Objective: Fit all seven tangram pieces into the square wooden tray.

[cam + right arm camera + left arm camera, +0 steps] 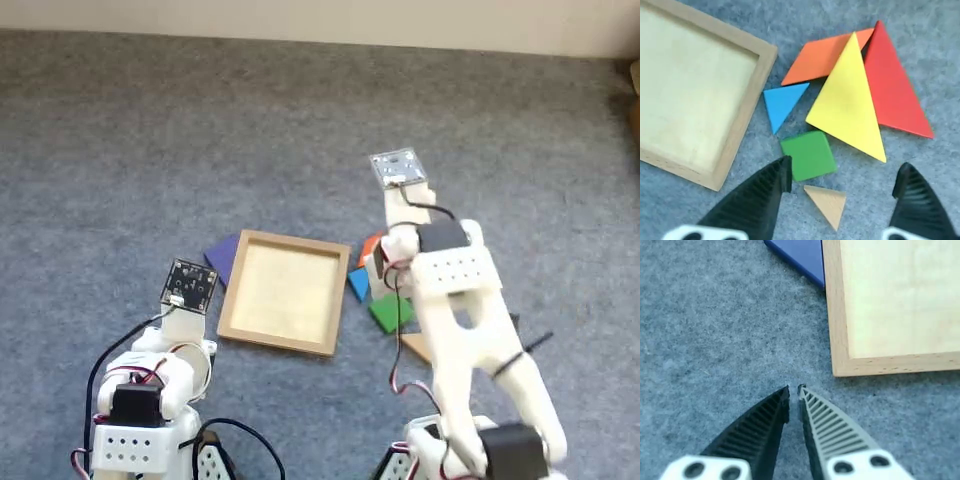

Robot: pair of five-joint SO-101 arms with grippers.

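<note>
The square wooden tray (pixel 285 240) is sitting empty in the middle of the grey carpet (pixel 120 130). Seen from above, six pieces are lying in a bunch at the tray's 3 o'clock. They are the green square (pixel 808 154), the small blue triangle (pixel 782 102), the small wood-coloured triangle (pixel 829 202), the orange slanted piece (pixel 825 57), the big yellow triangle (pixel 850 105) and the big red triangle (pixel 895 95). The right claw (pixel 845 170) is hanging just over this bunch. It is spread wide and holding nothing, and the wood-coloured triangle is lying between its two fingers. The right arm is the nearer one, so it looks best placed to pick from there. The dark blue piece (pixel 800 255) is touching the tray's rim at about 10 o'clock. It is lying at about 1 o'clock from the left claw (pixel 794 390), which is nearly closed and holding nothing.
</note>
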